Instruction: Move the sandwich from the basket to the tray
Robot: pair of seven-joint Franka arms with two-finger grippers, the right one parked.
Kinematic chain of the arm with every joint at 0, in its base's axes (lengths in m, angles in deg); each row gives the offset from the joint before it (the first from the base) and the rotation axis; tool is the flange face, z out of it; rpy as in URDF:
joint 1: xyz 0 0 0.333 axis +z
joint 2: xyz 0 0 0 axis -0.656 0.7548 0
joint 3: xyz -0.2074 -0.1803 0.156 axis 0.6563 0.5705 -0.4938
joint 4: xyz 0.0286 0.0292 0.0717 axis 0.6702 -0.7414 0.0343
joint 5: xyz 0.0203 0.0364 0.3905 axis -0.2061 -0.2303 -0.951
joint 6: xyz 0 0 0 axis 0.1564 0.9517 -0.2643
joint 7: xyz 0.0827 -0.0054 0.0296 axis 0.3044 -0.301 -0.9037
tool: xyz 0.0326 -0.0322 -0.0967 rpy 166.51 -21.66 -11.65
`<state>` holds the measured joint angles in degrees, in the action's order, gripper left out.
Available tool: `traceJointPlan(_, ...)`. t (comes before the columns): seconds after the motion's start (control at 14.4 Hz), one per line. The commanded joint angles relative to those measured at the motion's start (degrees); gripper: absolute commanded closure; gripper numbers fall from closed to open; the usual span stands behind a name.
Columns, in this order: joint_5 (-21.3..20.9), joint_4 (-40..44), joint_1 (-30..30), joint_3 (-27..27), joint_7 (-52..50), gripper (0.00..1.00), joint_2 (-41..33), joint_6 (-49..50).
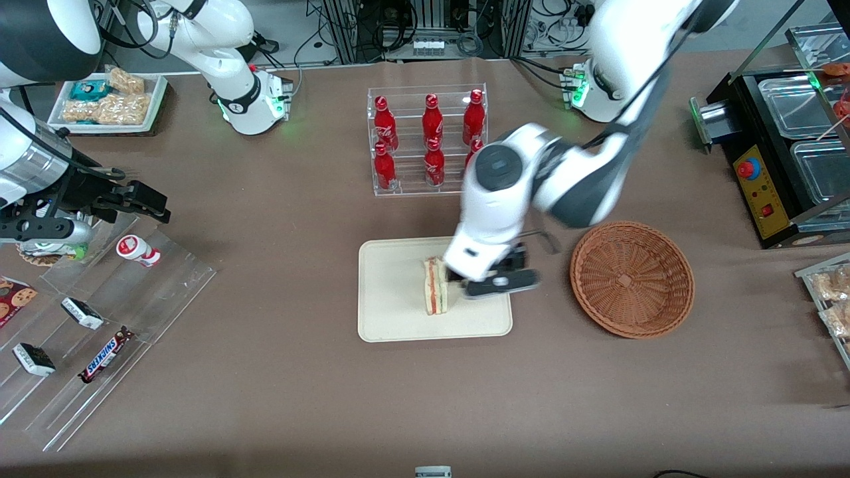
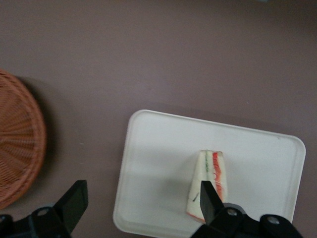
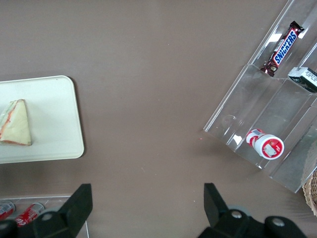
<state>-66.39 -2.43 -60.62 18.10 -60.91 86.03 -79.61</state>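
Note:
The sandwich [image 1: 435, 287] lies on its side on the cream tray [image 1: 392, 292], with its orange-red and green filling edge showing. It rests about midway between the tray's two ends. The brown wicker basket stands beside the tray toward the working arm's end and holds nothing. My left gripper [image 1: 490, 277] hovers over the tray's basket-side edge, right beside the sandwich. In the left wrist view the gripper [image 2: 141, 191] is open wide over the tray [image 2: 158, 163], holding nothing. One fingertip [image 2: 207, 194] overlaps the sandwich [image 2: 209, 168]. The basket [image 2: 15, 144] shows there too.
A clear rack of red bottles [image 1: 428, 139] stands farther from the front camera than the tray. Stepped acrylic racks [image 1: 99, 318] with snack bars lie toward the parked arm's end. A black appliance [image 1: 777, 166] and a packet tray [image 1: 830, 299] sit toward the working arm's end.

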Motion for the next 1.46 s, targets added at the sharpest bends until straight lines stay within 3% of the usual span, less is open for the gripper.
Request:
traceJointPlan(0.0, 1.7, -4.3, 7.2, 0.3, 0.4, 0.0, -9.1, 8.5)
traceJointPlan(0.28, 5.2, -15.3, 17.5, 0.0, 11.9, 0.0, -20.2, 10.4)
traceJointPlan(0.49, 10.3, -21.5, 18.7, -9.7, 29.4, 0.0, -27.5, 11.6)
traceJointPlan(0.69, 12.5, -20.4, 18.9, -14.6, 42.9, 0.0, -28.6, 14.0)
traceJointPlan(1.39, 12.5, -12.3, 18.7, -14.8, 46.3, 0.0, -24.0, 14.2)
